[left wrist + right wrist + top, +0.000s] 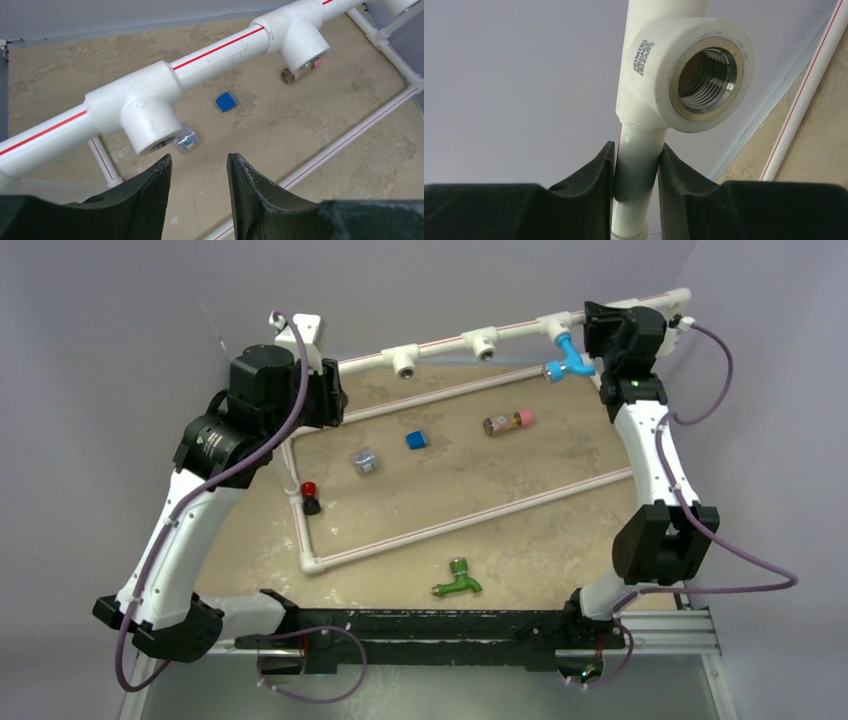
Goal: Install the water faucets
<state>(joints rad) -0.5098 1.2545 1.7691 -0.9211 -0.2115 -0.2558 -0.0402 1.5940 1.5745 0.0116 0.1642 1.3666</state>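
Overhead: green faucet [458, 580] lies on the tabletop [560, 530] at the front, nearer the right arm's base; blue faucet [567, 358] hangs from the raised pipe [440, 343].
Left wrist: left gripper [197, 165] fingers parted, empty.
Right wrist: right gripper [636, 155] fingers clench the raised pipe.

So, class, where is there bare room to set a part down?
Bare: inside the frame, between the pink-capped cylinder and the near pipe; also the front strip left of the green faucet. Crowded: around the blue cube and clear box.
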